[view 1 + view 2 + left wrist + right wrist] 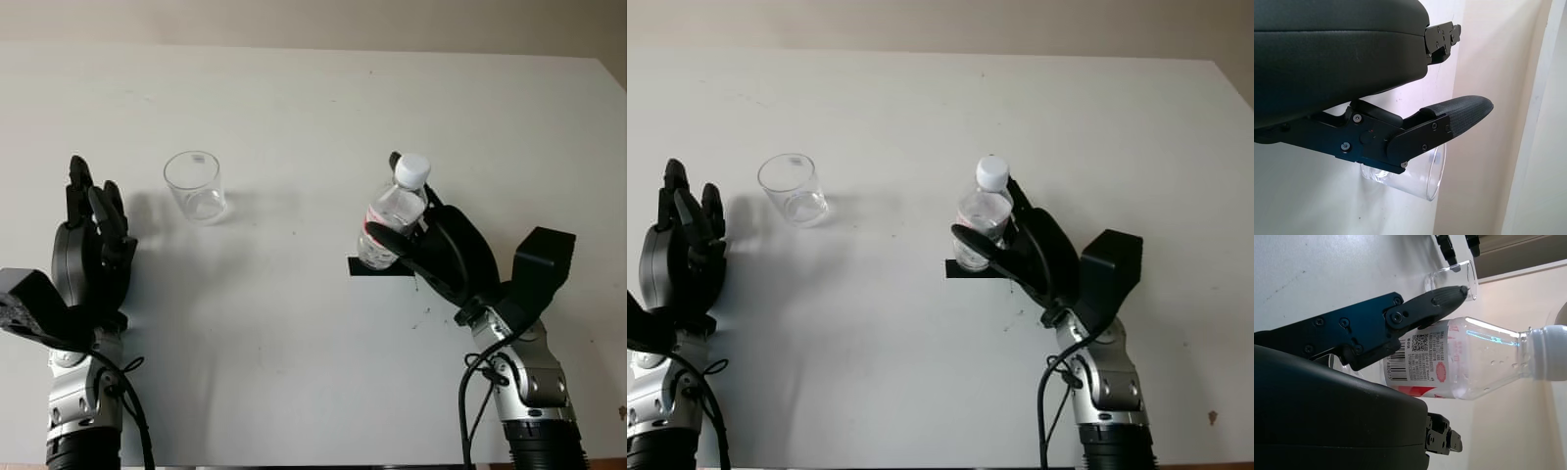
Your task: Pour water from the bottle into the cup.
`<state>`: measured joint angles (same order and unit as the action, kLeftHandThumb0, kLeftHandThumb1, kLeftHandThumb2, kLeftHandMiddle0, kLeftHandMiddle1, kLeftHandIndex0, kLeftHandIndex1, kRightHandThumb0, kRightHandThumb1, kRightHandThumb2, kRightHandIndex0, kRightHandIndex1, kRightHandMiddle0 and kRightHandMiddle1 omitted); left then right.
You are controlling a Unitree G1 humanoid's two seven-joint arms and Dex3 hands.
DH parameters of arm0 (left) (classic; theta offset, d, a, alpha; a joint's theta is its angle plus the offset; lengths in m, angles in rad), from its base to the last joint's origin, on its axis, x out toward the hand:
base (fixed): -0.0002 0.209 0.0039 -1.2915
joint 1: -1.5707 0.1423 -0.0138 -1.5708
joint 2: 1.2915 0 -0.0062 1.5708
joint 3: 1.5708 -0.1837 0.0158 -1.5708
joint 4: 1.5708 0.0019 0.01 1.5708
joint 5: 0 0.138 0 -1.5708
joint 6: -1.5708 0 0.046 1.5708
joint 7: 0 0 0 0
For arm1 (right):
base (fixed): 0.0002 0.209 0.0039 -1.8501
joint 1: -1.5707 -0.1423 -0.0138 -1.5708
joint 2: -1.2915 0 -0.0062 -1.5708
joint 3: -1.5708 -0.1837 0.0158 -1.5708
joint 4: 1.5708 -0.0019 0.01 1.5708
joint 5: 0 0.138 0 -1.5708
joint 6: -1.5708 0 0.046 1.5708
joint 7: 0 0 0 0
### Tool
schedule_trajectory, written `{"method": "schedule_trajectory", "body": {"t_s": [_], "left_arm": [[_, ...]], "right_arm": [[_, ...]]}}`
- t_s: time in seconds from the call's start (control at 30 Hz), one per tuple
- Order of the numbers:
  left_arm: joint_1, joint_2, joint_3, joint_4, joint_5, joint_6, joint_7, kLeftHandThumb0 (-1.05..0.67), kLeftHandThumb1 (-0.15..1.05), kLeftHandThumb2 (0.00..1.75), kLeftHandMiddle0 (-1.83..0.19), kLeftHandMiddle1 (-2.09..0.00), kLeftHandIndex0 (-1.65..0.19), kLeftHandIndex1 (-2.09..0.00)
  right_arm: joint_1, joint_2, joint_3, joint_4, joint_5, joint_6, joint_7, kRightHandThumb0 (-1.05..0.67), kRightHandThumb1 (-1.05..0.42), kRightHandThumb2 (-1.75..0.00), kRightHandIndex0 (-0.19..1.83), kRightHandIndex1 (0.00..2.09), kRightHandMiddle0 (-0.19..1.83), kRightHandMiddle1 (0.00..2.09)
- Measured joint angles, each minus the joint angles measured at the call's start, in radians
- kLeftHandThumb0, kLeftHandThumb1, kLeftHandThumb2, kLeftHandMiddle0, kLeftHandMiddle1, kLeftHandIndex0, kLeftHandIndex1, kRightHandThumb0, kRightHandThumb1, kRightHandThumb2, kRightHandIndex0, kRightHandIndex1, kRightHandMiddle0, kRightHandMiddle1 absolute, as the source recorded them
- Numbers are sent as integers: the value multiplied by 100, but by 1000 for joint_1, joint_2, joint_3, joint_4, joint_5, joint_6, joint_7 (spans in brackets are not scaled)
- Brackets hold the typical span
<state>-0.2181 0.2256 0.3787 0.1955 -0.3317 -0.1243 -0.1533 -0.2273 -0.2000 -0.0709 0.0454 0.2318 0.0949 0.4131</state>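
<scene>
A clear plastic water bottle [396,210] with a white cap [412,170] and a red-and-white label stands on the white table [294,343], right of centre. It stands on a strip of black tape [359,268]. My right hand [402,245] is open around it, its fingers on either side of the lower body; the right wrist view shows one finger across the bottle's label [1425,350]. The empty clear cup [194,186] stands upright to the left of the bottle, well apart from it. My left hand [93,211] is open at the left, beside the cup [1426,177] and not touching it.
The table's far edge meets a beige wall [313,20] at the back. Bare white tabletop lies between the cup and the bottle.
</scene>
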Motion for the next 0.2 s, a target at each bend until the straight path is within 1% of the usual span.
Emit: {"method": "schedule_trajectory", "body": {"t_s": [0.2], "left_arm": [[-2, 0, 3, 7, -6, -3, 1, -69, 105, 79, 11, -5, 17, -5]], "right_arm": [[3, 9, 9, 21, -78, -132, -67, -89, -96, -6, -19, 0, -19, 0]]}}
